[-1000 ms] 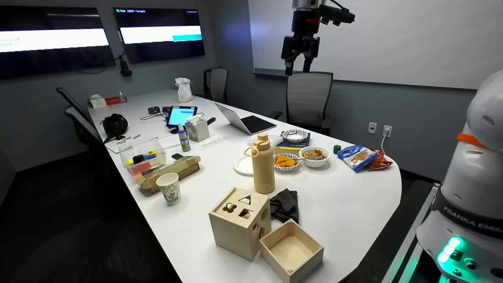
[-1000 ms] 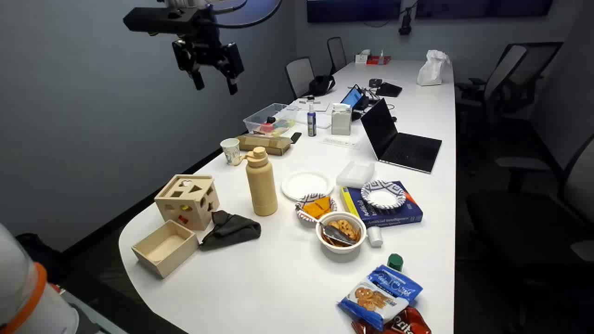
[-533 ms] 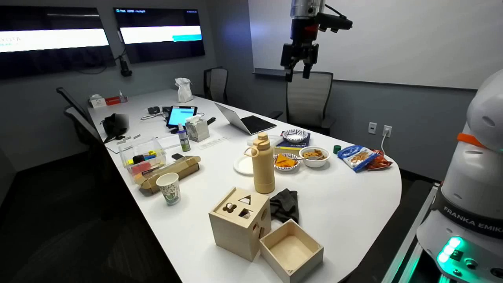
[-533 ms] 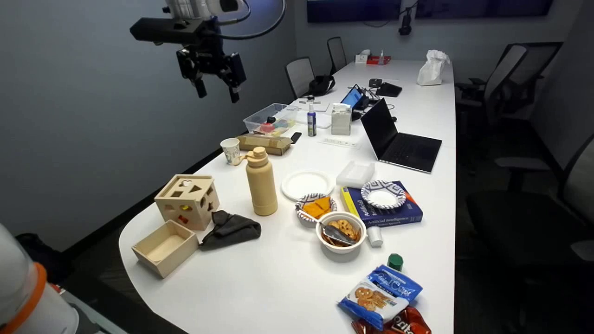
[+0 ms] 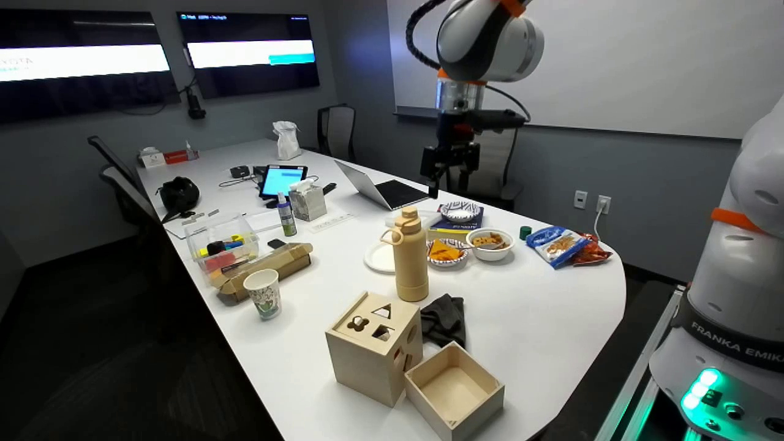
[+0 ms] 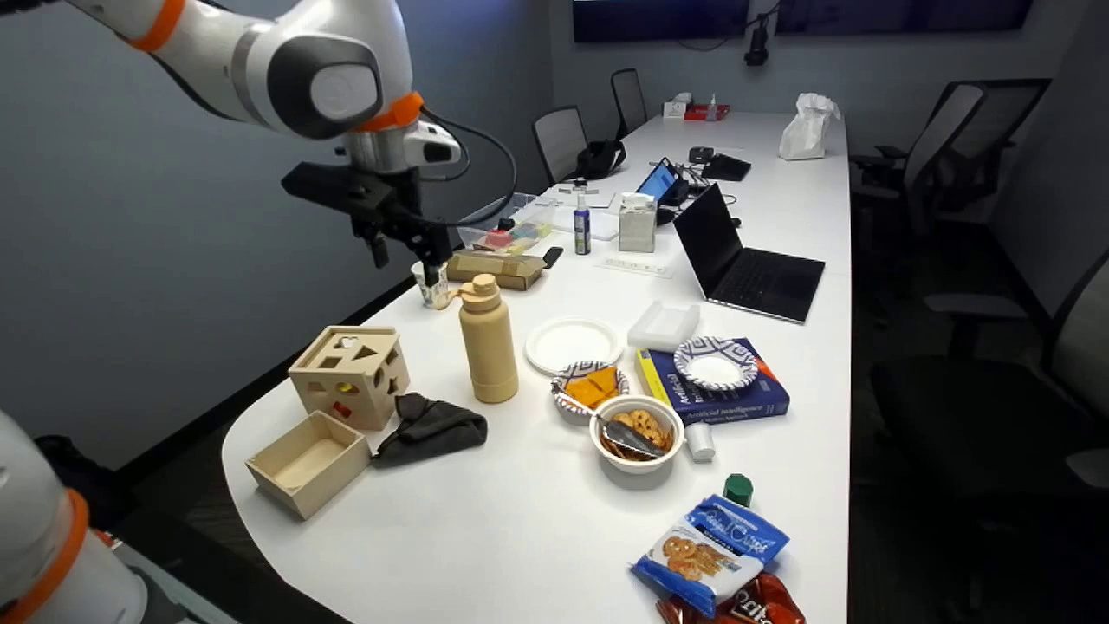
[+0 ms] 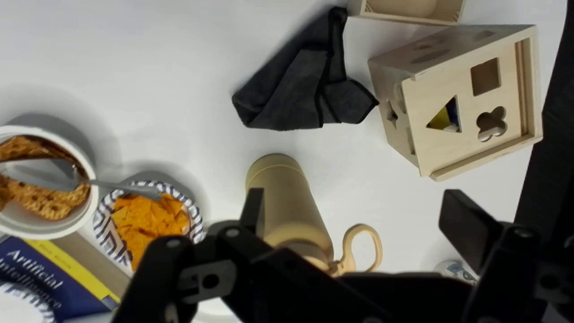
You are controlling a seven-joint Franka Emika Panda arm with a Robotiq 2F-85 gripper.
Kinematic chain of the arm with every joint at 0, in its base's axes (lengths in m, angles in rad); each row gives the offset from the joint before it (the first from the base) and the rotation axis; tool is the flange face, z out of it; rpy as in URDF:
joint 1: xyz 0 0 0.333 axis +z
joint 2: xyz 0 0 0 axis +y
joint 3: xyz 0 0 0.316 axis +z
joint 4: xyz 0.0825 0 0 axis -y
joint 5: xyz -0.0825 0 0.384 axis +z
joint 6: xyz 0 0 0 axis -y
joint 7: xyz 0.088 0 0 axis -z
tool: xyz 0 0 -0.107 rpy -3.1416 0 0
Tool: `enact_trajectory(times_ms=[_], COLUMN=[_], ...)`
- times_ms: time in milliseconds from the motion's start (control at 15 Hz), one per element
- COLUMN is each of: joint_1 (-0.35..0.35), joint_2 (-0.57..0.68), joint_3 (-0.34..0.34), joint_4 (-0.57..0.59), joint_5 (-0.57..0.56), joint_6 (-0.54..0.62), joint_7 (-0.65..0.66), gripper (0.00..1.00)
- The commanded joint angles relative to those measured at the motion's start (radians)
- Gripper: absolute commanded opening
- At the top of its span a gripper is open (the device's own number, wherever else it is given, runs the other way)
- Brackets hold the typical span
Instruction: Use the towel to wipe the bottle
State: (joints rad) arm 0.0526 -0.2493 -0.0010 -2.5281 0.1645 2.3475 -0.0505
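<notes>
Towel [image 7: 300, 89] lies on the worktop [image 7: 157, 67], twelve o'clock from the upright bottle [image 7: 291, 206] in the wrist view. Your claw [image 7: 358, 217] is spread, holding nothing; lower it early and a finger [image 7: 254, 208] may topple the bottle. At three o'clock from the towel, the shape box [image 7: 468, 105] crowds you, the worktop's edge beyond; ten o'clock looks roomier.

In an exterior view, the bottle [image 6: 489, 351] stands upright on the tabletop [image 6: 502, 529], the towel [image 6: 433, 431] lying before it to the left. Just left of the towel sits the shape sorter [image 6: 351, 381], the tray [image 6: 316, 498] before it. Right of the bottle is the plate [image 6: 573, 345]; before that, the chip bowl [image 6: 573, 370], then the cracker bowl [image 6: 637, 465]. The book [image 6: 762, 397] lies farther right, a third bowl [image 6: 715, 373] on top.
</notes>
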Motion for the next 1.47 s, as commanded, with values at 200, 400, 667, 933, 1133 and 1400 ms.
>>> enact_trajectory(times_ms=[200, 400, 667, 933, 1133, 1400], joint_1=[0.039, 0.023, -0.021, -0.051, -0.056, -0.057], joint_2=[0.260, 0.417, 0.604, 0.756, 0.834, 0.902], joint_3=[0.022, 0.050, 0.103, 0.134, 0.133, 0.123], joint_4=[-0.085, -0.055, 0.042, 0.144, 0.194, 0.234], joint_5=[0.268, 0.463, 0.695, 0.791, 0.800, 0.786], joint_6=[0.290, 0.397, 0.488, 0.532, 0.541, 0.543], joint_7=[0.049, 0.008, -0.088, -0.131, -0.117, -0.105], gripper=[1.00, 1.00, 1.00, 1.00, 1.00, 0.73])
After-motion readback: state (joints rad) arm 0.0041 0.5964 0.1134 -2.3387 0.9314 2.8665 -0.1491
